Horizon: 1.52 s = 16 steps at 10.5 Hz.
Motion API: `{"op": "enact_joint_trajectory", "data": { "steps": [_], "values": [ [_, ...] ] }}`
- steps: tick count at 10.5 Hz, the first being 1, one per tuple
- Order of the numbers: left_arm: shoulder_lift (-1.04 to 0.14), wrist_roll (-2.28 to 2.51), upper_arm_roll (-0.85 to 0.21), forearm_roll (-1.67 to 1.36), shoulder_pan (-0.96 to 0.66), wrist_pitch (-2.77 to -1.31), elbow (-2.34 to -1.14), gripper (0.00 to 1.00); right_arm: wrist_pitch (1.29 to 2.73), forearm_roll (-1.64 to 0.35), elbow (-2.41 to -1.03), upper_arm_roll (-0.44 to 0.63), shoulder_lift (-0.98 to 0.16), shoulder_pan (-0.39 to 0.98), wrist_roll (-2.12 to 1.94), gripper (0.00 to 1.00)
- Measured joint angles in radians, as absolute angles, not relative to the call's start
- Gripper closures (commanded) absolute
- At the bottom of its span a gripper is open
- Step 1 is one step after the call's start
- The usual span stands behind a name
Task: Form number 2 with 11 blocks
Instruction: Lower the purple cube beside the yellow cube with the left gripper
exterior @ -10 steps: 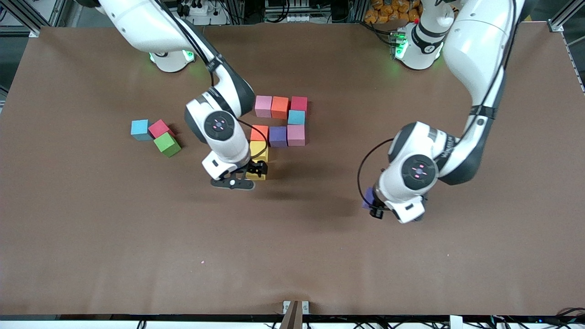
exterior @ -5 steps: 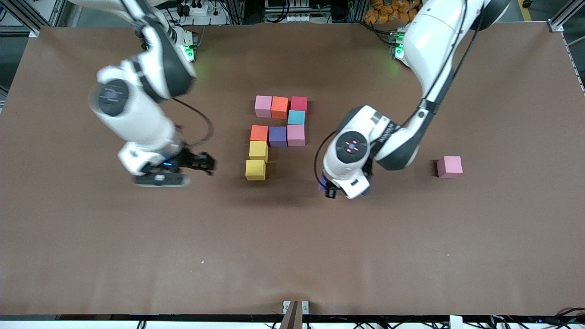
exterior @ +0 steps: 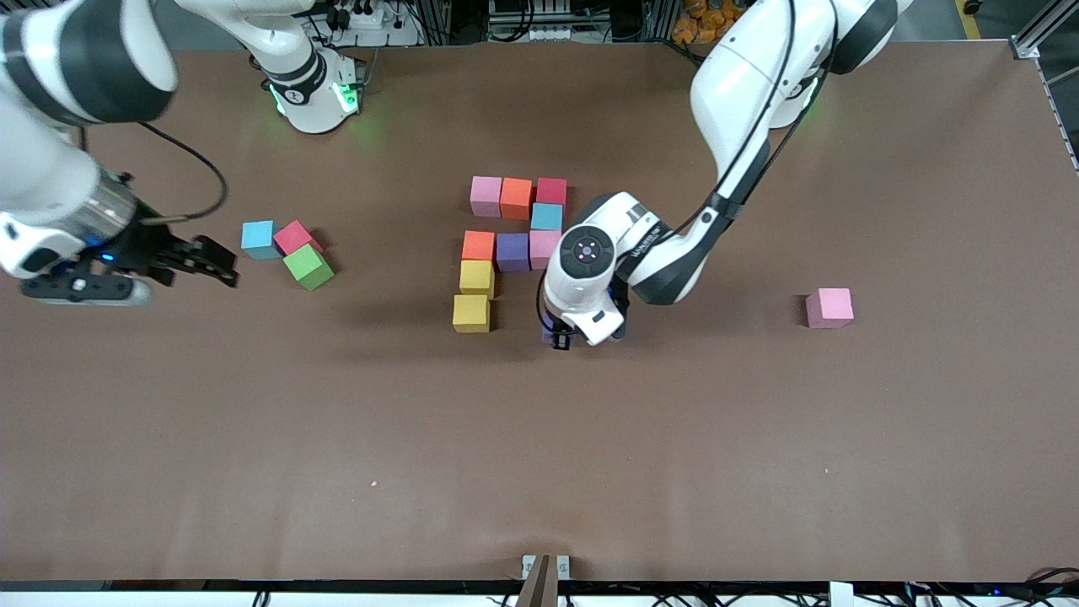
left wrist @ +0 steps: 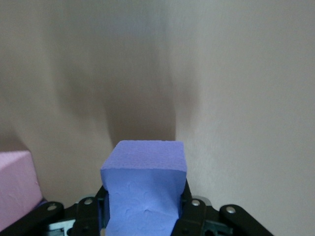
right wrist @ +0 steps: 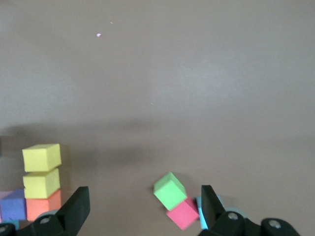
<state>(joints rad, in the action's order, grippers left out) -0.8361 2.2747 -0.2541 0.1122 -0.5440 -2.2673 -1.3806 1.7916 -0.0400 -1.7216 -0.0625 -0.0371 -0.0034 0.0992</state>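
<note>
- Now the purple cube [left wrist: 144, 189] sits clamped in the left gripper [exterior: 563, 335], over the table [exterior: 590, 472] beside the yellow cube [exterior: 471, 313] that ends the partial number 2 [exterior: 512, 250]
- Pink cube [exterior: 829, 307] lies apart toward the left arm's end
- Right gripper [exterior: 198, 261] hangs spread, empty, near the blue [exterior: 258, 239], red [exterior: 295, 237] and green [exterior: 308, 266] cubes

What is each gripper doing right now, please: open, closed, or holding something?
Left gripper: closed on a purple cube, over the table near the lower yellow cube.
Right gripper: open and empty, toward its own end of the table.
</note>
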Motion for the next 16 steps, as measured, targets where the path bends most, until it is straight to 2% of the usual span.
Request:
{"op": "enact_joint_trajectory", "data": {
  "steps": [3,9,11,16],
  "values": [
    [-0.872,2.308,-0.245,0.112,-0.574,-2.321,-1.350,0.78,1.774,-0.040,-1.679,0.001,-0.019,-0.003,0.070,0.00],
    [-0.918,2.362,-0.245,0.112,-0.628,-2.365,-1.311,0.75,1.747,-0.037,-1.649,0.006,-0.013,-0.008,0.070,0.00],
    [-0.924,2.363,-0.244,0.112,-0.634,-2.366,-1.305,0.75,1.698,-0.037,-1.643,0.012,-0.013,-0.024,0.069,0.00],
    [-0.940,2.363,-0.244,0.112,-0.653,-2.386,-1.289,0.73,1.687,-0.036,-1.627,0.014,-0.014,-0.080,0.063,0.00]
  ]
}}
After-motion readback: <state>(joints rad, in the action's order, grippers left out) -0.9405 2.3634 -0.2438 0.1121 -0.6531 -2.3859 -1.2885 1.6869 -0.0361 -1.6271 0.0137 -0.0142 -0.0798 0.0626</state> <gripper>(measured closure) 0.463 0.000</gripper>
